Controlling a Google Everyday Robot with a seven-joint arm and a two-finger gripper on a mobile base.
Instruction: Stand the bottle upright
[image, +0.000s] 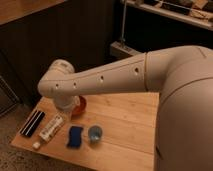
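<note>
Left of centre, your gripper (65, 106) hangs near the toppled bottle (52, 127); its grip cannot be told. Descend squarely and grasp mid-body.

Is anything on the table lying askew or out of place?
Yes: the bottle lies on its side near the table's left edge, not upright. The gripper hangs just behind it, beside the orange object.

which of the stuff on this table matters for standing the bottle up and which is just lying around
For the job:
- bottle, white, lying flat near the front left of the table
- pincer, well above the table just behind the bottle

Just lying about:
- black striped object
- blue sponge
- small blue cup
- orange thing beside the pincer
</note>
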